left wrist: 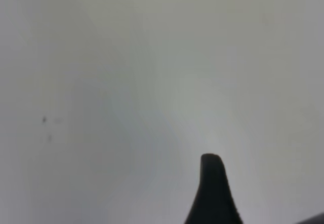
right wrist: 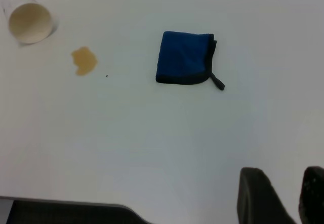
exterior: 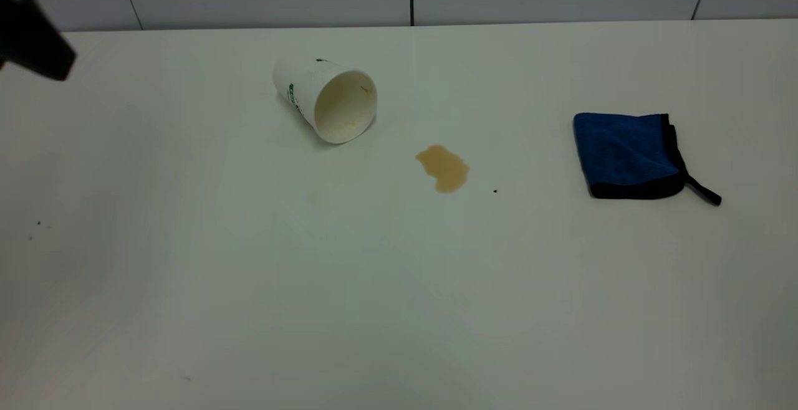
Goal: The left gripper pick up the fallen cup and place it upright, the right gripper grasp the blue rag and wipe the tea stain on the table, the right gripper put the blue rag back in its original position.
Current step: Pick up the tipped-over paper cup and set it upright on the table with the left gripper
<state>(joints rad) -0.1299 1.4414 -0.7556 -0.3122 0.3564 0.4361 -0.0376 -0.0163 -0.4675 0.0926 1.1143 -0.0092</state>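
I am seeing the right tool (right wrist: 286, 196) hanging slightly parted and empty above the worktop (exterior: 399, 285), well apart from the rag (right wrist: 183, 58); the left tool (left wrist: 215, 191) I cannot tell

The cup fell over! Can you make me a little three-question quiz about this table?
1. True or false: the cup lies on its side, open mouth toward the camera.
2. What lies between the cup and the blue rag? A) a spoon B) the tea stain C) a plate
3. Fill in: the left tool is at the exterior view's upper ____ corner, holding nothing.

Key: 1 true; 2 B; 3 left. The right tool hangs over bare table, away from the rag.
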